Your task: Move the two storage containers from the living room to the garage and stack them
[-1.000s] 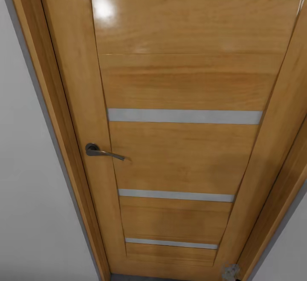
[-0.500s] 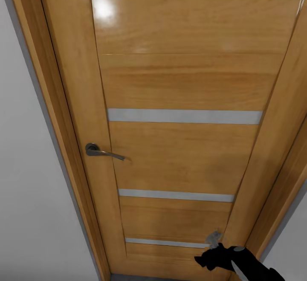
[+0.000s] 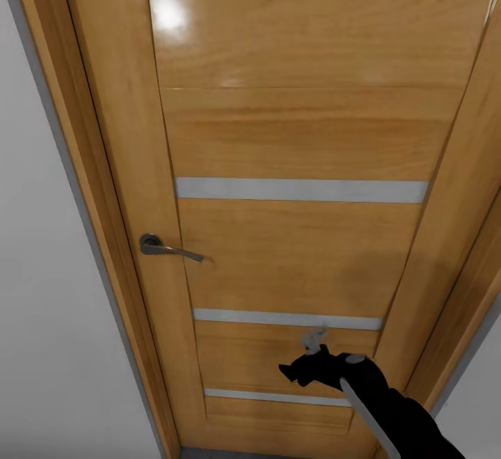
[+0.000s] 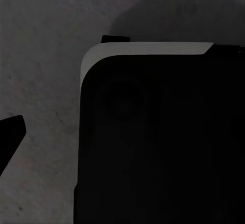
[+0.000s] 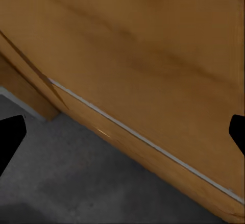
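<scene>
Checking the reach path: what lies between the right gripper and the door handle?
In the head view, bare door panel and one frosted strip lie between the right gripper and the handle; nothing stands in the way.

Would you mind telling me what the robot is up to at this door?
The robot faces a closed wooden door at close range. Its right gripper is raised in front of the lower panels, fingers spread and empty, below and right of the lever handle. Grey concrete floor lies at the door's foot. No container is in sight.

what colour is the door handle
Dark grey metal handle, clearest in the head view.
</scene>
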Tool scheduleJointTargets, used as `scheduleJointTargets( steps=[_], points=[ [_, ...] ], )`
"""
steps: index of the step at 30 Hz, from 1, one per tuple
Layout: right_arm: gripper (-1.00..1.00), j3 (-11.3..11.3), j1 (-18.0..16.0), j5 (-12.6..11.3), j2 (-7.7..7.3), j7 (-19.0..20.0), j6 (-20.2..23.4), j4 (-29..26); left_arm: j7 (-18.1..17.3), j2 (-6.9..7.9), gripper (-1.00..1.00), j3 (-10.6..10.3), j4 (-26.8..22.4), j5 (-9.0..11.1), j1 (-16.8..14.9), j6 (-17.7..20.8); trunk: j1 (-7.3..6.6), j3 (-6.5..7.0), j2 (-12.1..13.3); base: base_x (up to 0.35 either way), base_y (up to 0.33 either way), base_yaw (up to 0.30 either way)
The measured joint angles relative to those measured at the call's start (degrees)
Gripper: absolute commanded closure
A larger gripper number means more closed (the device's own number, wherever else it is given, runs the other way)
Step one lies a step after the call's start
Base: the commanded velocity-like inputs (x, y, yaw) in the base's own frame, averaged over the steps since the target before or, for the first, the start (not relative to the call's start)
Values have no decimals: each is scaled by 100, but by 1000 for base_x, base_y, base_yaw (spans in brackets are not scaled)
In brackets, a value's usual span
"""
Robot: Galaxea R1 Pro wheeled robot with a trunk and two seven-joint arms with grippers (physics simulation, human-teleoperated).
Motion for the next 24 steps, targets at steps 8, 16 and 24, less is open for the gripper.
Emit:
scheduleJointTargets(
  steps=[8,16,24],
  points=[
    [-100,0,0,-17,135,-702,336,-624,0,-2,-100,0,0,-4,0,0,0,0,0,0,0,0],
    [-100,-1,-233,-66,332,-1220,860,-869,0,-2,-100,0,-1,-5,0,0,0,-2,0,0,0,0],
    [-100,15,-273,-42,789,-2074,1030,-870,0,1,-100,0,-1,-5,0,0,0,-2,0,0,0,0]
  ],
)
